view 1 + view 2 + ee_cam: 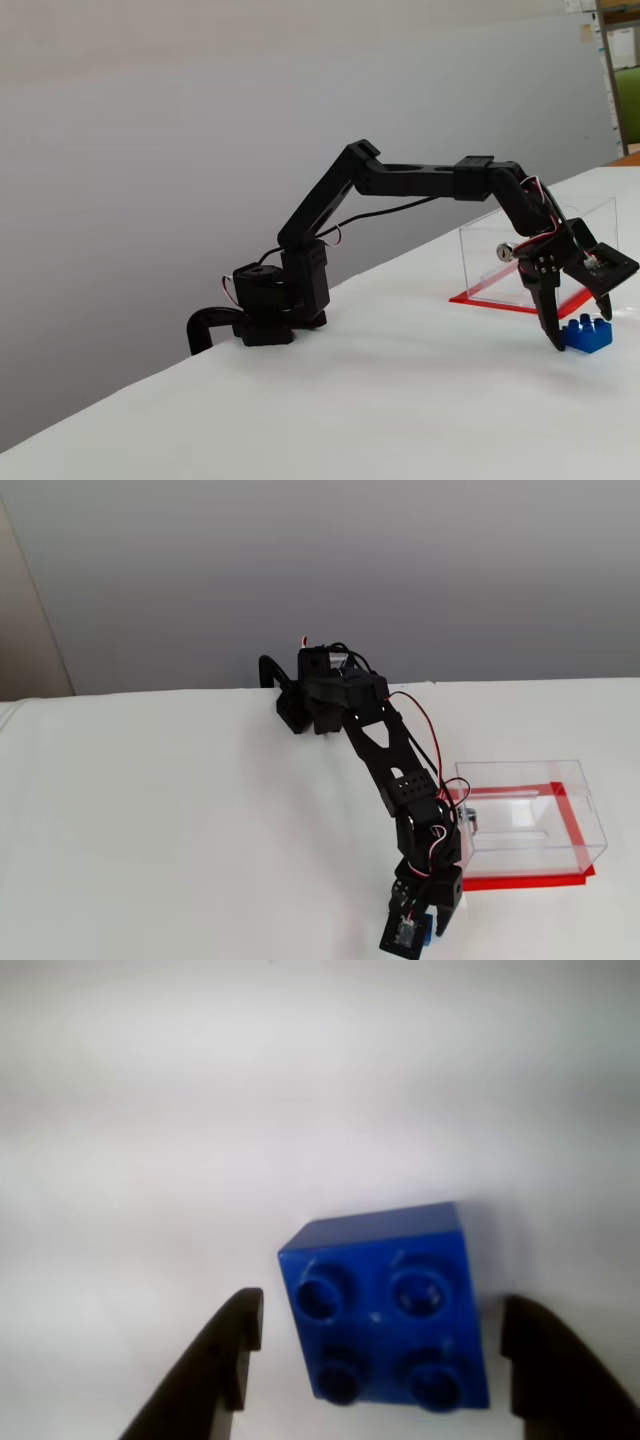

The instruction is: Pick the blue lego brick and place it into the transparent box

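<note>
The blue lego brick [385, 1305] lies studs up on the white table, between the two black fingers of my gripper [382, 1310]. The jaws stand open with a gap on each side of the brick, wider on the left in the wrist view. In a fixed view the gripper [582, 330] points down over the brick [588, 336], with the transparent box [535, 262] just behind it, its silver lock [503, 252] facing the arm. From above, only a blue sliver of the brick [429, 927] shows beside the gripper [412, 938]; the box [520, 882] sits to its right.
The arm's black base [265, 315] is clamped at the table's far edge. A grey wall [320, 570] runs behind the table. The white tabletop [180, 830] stretches to the left of the arm.
</note>
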{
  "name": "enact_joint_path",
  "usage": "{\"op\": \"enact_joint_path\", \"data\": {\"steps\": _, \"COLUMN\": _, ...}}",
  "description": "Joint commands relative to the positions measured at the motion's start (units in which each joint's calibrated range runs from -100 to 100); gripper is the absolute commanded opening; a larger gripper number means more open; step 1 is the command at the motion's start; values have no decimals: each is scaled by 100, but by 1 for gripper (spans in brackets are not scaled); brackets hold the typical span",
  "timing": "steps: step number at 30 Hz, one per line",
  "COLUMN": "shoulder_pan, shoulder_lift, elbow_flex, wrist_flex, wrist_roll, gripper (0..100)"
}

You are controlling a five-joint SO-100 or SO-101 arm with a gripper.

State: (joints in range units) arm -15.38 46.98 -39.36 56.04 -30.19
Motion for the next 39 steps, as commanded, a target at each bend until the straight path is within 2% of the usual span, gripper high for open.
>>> {"op": "enact_joint_path", "data": {"steps": 1, "shoulder_pan": 12, "shoulder_lift": -18, "elbow_flex": -259, "wrist_flex": 1, "wrist_roll": -39, "gripper": 21}}
{"op": "enact_joint_path", "data": {"steps": 18, "shoulder_pan": 26, "shoulder_lift": 16, "elbow_flex": -259, "wrist_flex": 9, "wrist_roll": -238, "gripper": 20}}
{"op": "enact_joint_path", "data": {"steps": 21, "shoulder_pan": 26, "shoulder_lift": 16, "elbow_flex": -259, "wrist_flex": 9, "wrist_roll": -290, "gripper": 17}}
{"op": "enact_joint_path", "data": {"steps": 39, "shoulder_pan": -33, "shoulder_lift": -111, "elbow_flex": -286, "wrist_flex": -69, "wrist_roll": -133, "gripper": 15}}
